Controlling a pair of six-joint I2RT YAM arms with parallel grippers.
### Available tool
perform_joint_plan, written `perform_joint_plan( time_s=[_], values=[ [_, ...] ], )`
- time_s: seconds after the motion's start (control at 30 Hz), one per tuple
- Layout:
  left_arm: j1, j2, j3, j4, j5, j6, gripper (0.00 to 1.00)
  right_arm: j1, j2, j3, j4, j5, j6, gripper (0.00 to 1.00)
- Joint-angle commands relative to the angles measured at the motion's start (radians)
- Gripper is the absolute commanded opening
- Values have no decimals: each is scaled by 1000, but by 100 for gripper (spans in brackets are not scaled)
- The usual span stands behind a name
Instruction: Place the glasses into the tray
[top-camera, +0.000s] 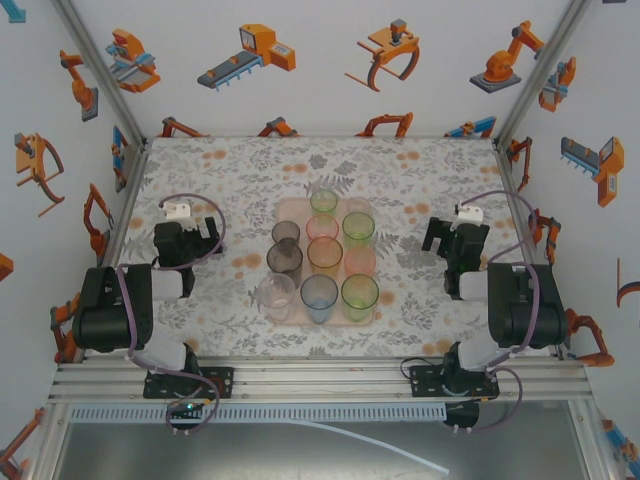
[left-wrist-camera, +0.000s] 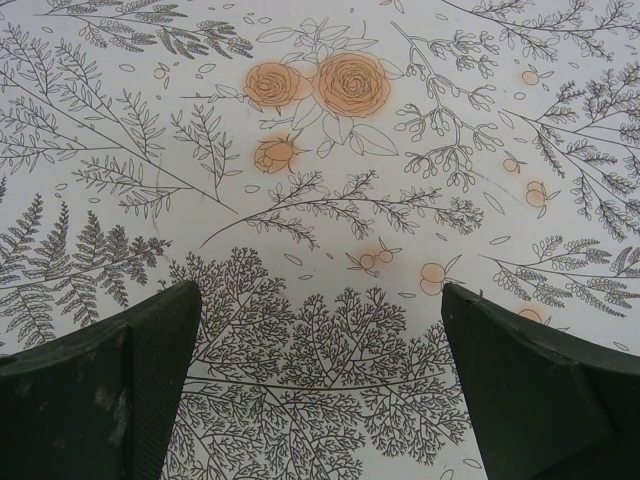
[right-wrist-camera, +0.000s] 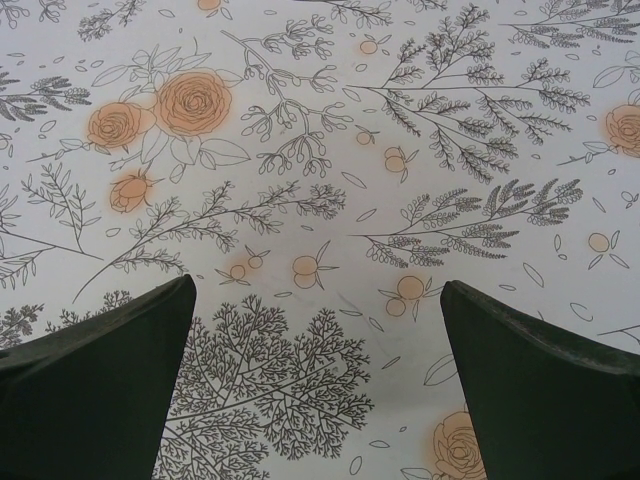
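The pale pink tray (top-camera: 289, 209) lies in the middle of the floral table. Several glasses stand on it in rows: green (top-camera: 323, 201), smoky brown (top-camera: 284, 260), orange (top-camera: 324, 256), blue (top-camera: 319, 297) and another green (top-camera: 359, 296). A clear glass (top-camera: 275, 296) is at the tray's near left corner; whether it stands on the rim or beside it I cannot tell. My left gripper (top-camera: 183, 222) (left-wrist-camera: 320, 290) hangs left of the tray, open over bare tabletop. My right gripper (top-camera: 455, 228) (right-wrist-camera: 318, 283) hangs right of the tray, also open with nothing between its fingers.
The floral tabletop (top-camera: 220, 160) is walled by white panels with orange robot pictures. An aluminium rail (top-camera: 320, 378) runs along the near edge, carrying both arm bases. Open tabletop lies between each gripper and the tray.
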Motion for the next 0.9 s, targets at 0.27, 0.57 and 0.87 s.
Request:
perform_joint_plan(
  time_s=[0.27,0.57,0.87],
  values=[
    [1,-4,14,-3,-5,12,97,-5,-3,7,23,-2,-14,99],
    [2,-3,14,-3,-5,12,97,-5,-4,7,23,-2,-14,99],
    [1,-3,14,-3,-4,13,97,-5,-5,11,14,-3,-17,99]
  ],
)
